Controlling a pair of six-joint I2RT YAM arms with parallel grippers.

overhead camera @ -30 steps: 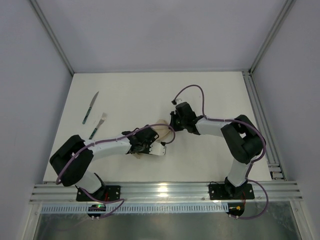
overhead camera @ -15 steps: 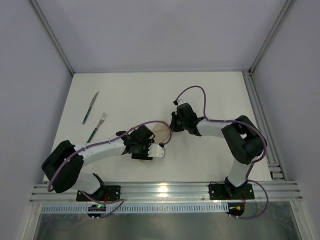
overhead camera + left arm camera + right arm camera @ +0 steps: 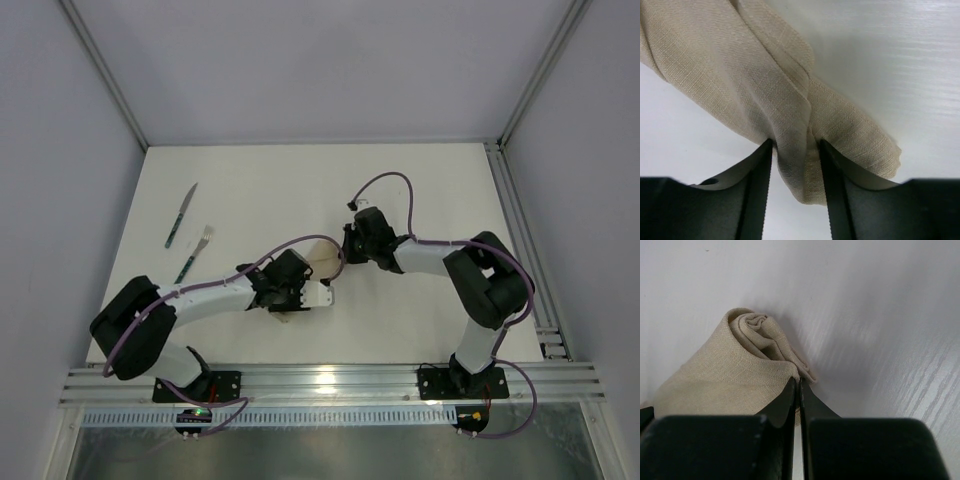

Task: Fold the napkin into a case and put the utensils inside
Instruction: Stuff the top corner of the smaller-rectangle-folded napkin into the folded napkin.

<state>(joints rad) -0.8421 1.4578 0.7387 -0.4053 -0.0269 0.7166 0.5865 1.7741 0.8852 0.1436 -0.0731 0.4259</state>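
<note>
The beige napkin (image 3: 321, 262) lies rolled into a loose, narrow bundle between my two grippers. My left gripper (image 3: 795, 150) has its jaws pressed against a gathered fold at the near end of the napkin (image 3: 765, 75); in the top view this left gripper (image 3: 300, 300) sits over that end. My right gripper (image 3: 800, 381) is shut, its tips pinching the cloth's edge at the far, rolled end of the napkin (image 3: 725, 375). From above, that right gripper (image 3: 346, 254) is at the bundle's upper right. The utensils lie apart at the left: the knife (image 3: 181, 215) and the fork (image 3: 196, 252), teal-handled.
White table (image 3: 430, 190) inside grey walls. A metal rail (image 3: 320, 382) runs along the near edge and another down the right side (image 3: 520, 240). Purple cables loop over both arms.
The left arm's elbow swung left and back again, and its gripper shifted slightly at the napkin's near end. The right gripper stayed pinched on the far end, barely moving.
</note>
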